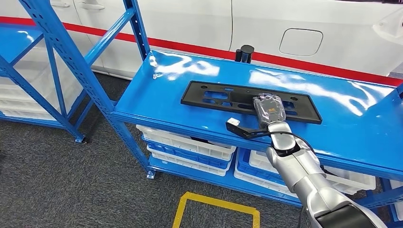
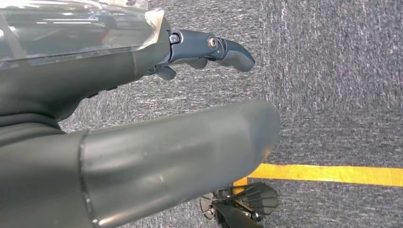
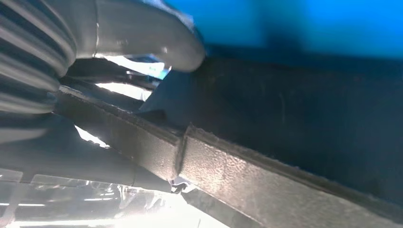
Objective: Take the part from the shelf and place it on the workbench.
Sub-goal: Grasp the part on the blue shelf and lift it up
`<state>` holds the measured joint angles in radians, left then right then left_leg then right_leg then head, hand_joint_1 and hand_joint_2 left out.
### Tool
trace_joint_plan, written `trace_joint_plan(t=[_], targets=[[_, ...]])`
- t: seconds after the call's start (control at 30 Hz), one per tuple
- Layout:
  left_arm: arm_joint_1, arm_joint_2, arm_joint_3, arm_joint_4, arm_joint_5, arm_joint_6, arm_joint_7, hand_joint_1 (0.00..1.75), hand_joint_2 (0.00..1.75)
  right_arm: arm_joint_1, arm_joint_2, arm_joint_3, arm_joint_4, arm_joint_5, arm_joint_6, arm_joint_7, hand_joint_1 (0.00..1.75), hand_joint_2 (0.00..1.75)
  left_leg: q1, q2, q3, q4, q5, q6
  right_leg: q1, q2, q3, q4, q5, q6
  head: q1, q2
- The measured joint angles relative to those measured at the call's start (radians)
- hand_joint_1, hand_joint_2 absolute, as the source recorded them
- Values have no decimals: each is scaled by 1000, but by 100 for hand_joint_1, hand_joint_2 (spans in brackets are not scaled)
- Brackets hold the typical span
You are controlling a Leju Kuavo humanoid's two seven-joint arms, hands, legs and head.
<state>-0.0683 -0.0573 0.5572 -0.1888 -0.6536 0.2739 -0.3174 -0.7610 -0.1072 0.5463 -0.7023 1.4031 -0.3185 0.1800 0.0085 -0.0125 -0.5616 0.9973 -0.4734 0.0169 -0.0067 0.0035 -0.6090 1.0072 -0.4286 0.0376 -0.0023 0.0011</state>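
Closest in, the right hand (image 1: 269, 109) lay over the black part's (image 1: 223, 97) near edge on the blue shelf (image 1: 332, 137), fingers seemingly closing on it, a grasp wanting firming before any lift toward the table

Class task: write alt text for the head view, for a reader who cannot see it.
A silver right arm reaches onto a glossy blue shelf, its right hand resting on a flat black plastic part with cut-out holes. White bins sit on the lower shelf, and a yellow floor marking lies on grey carpet.
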Motion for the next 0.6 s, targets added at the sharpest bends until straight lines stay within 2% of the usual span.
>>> trace_joint_plan(t=[0.5, 0.6], targets=[[1, 0, 12, 0, 4, 1, 0, 0, 0, -3, 2, 11, 1, 2, 19, 3, 126, 175, -6, 0, 0, 0, 0, 1, -5, 0, 1, -1, 0, 0, 0, 0], [1, 0, 12, 0, 4, 1, 0, 0, 0, -4, 2, 11, 1, 2, 19, 3, 134, 175, -6, 0, 0, 0, 0, 1, -5, 0, 1, -1, 0, 0, 0, 0]])
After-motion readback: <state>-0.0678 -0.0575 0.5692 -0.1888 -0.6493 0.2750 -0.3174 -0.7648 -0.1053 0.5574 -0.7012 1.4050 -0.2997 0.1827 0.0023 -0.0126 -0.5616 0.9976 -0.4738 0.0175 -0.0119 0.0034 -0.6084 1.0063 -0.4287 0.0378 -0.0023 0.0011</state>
